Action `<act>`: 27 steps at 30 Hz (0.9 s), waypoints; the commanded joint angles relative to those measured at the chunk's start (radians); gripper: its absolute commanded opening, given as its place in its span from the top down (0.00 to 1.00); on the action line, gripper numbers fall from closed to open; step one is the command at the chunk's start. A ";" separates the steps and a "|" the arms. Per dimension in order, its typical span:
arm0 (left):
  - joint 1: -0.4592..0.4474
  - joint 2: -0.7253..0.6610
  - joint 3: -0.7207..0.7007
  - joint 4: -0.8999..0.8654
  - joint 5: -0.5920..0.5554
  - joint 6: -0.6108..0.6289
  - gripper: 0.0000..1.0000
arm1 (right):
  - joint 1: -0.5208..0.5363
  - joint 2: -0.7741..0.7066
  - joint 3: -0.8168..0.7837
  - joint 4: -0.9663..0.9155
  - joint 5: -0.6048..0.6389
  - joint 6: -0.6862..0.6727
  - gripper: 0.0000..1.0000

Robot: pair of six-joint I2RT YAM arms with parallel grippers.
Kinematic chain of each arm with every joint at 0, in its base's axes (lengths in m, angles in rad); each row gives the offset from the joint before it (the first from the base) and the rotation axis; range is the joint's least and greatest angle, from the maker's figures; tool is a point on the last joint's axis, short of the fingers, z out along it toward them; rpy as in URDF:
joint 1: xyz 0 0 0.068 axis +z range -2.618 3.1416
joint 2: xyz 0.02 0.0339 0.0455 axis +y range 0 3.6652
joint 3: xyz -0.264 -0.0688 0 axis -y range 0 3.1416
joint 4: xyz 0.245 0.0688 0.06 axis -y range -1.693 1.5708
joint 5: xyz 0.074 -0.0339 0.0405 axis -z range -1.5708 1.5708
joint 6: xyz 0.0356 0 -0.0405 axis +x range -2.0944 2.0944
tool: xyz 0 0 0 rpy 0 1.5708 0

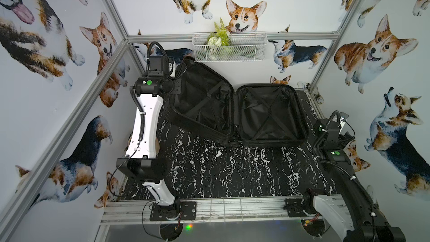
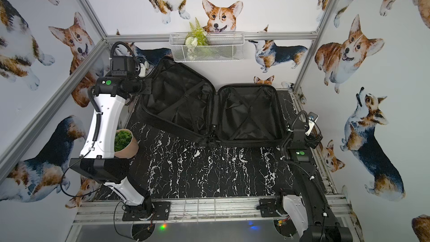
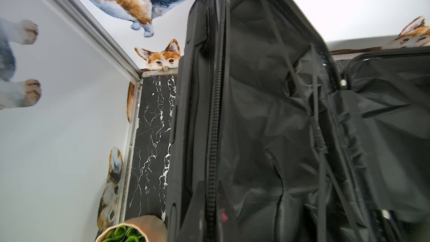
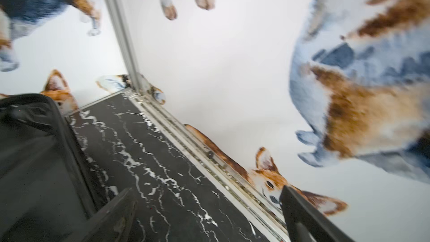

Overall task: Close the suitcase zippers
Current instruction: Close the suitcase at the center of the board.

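The left gripper [image 1: 173, 70], left of centre near the top in both top views, is pinched tight on the rim of the small black hard-shell suitcase [image 1: 270, 112]. It holds the left half tilted up off the black white-veined marble-look table [image 1: 232, 171] while the right half lies flat at centre right, both lined with crinkled black fabric crossed by straps. The right gripper [image 4: 207, 190] stands spread wide with nothing between its dark wedge-shaped fingers [image 4: 302, 213], over bare table just beside the suitcase's right edge. The black coiled zipper track [image 3: 215, 112] runs unfastened along the raised half's rounded rim.
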 commanded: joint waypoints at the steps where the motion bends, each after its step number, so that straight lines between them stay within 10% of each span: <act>1: 0.003 -0.035 0.075 0.133 0.062 -0.002 1.00 | -0.042 0.058 0.086 -0.093 -0.299 -0.018 0.00; 13: -0.011 -0.102 0.113 0.095 0.108 -0.040 1.00 | -0.161 0.513 0.347 -0.220 -0.938 -0.084 0.23; 27: -0.126 -0.110 0.160 0.046 -0.004 -0.053 1.00 | -0.159 0.705 0.358 -0.171 -1.106 -0.053 0.43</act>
